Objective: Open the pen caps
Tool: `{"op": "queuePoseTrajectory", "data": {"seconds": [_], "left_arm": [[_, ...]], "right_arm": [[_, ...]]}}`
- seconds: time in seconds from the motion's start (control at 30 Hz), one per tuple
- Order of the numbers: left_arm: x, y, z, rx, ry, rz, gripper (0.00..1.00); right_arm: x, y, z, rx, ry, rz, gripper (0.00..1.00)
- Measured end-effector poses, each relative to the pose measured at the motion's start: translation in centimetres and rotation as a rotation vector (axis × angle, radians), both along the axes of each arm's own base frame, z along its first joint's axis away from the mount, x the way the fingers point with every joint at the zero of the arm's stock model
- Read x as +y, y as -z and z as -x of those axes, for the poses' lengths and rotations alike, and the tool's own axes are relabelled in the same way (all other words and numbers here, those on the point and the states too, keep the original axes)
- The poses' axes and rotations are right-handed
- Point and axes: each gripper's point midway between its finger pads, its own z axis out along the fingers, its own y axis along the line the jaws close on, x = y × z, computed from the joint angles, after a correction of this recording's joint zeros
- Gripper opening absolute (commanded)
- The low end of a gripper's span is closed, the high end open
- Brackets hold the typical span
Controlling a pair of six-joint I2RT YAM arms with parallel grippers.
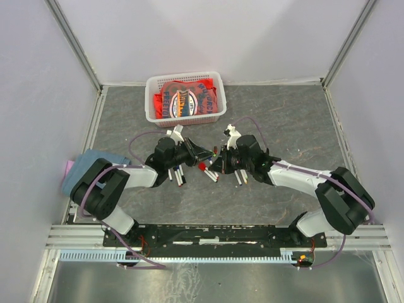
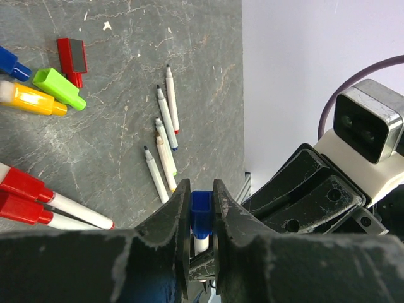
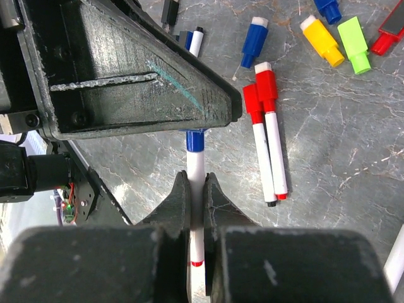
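Near the basket (image 1: 149,101), the left end effector (image 2: 201,191) clamped the blue cap (image 2: 201,208), the right end effector (image 3: 196,184) the pen barrel (image 3: 196,159), both in line.

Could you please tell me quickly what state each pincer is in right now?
Left pincer: closed, holding the blue cap of a pen.
Right pincer: closed, holding the same pen's white barrel.

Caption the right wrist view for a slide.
Right pincer clamps a white pen barrel; left pincer holds its blue cap.
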Motion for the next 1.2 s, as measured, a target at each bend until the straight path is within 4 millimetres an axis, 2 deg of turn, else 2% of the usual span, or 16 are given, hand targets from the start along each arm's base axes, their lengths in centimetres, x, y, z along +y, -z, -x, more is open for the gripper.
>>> {"op": "queuePoseTrajectory", "data": {"seconds": [0.13,0.33,0.57,0.77,0.9,1.13,1.2], "left_arm": [[-0.1,0.6,-0.1,0.016,0.001,-0.009,0.03],[-0.6,1.6,-1.4,0.059,-0.029,-0.053,0.03],[-1.4,1.7,-3.4,0.069,-0.134,-0.18,0.03],[-1.6,1.9,-3.8,0.063,-0.159,-0.251,0.03],[-1.7,2.0,-3.6,0.046,-0.139,-0.256,0.03],[-1.7,1.3,-2.2,-0.019,-0.039,-0.132,0.03],[-1.1,0.7,-2.9,-0.05,-0.051,-0.103,0.03]], "right_arm": [[-0.2,0.7,-0.2,0.009,0.002,0.015,0.01],[-1.2,1.7,-1.1,-0.022,0.03,0.093,0.01],[-2.2,1.9,-2.8,-0.158,0.098,0.259,0.01],[-3.0,2.1,-3.6,-0.245,0.156,0.362,0.01],[-2.9,2.3,-3.1,-0.246,0.148,0.298,0.01],[-2.4,1.6,-1.5,-0.168,0.08,0.045,0.01],[-2.3,1.4,-1.0,-0.14,0.055,-0.004,0.01]]}}
